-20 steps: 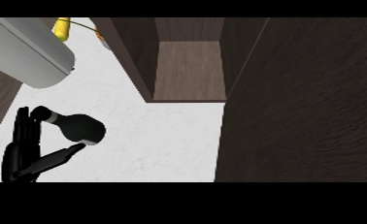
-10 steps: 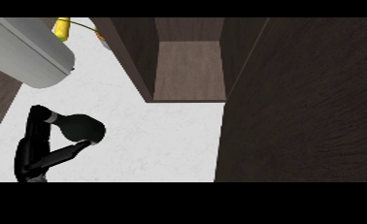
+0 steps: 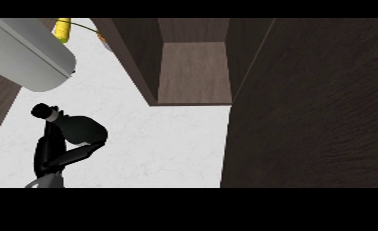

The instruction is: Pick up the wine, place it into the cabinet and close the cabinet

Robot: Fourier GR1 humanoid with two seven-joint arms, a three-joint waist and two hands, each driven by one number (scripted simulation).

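The wine bottle [image 3: 86, 129] is dark with a pale neck and a black cap. It lies tilted on the white counter [image 3: 162, 145] at the lower left, cap pointing up-left. My left hand [image 3: 50, 149] comes in from the lower edge, its fingers and thumb curled round the bottle's left and lower side. The cabinet [image 3: 193, 70] stands open at top centre, with a bare brown shelf inside. Its dark door [image 3: 303, 105] fills the right side of the view. My right hand does not show.
A large grey rounded body [image 3: 33, 57] sticks in from the upper left, above the bottle. Behind it lie a yellow item [image 3: 63, 29] and a small orange one [image 3: 102, 37]. The cabinet's left wall [image 3: 136, 55] rises between them and the shelf.
My left hand has moved right from the view's edge to the bottle, and its spread fingers have curled round it. The bottle has barely shifted.
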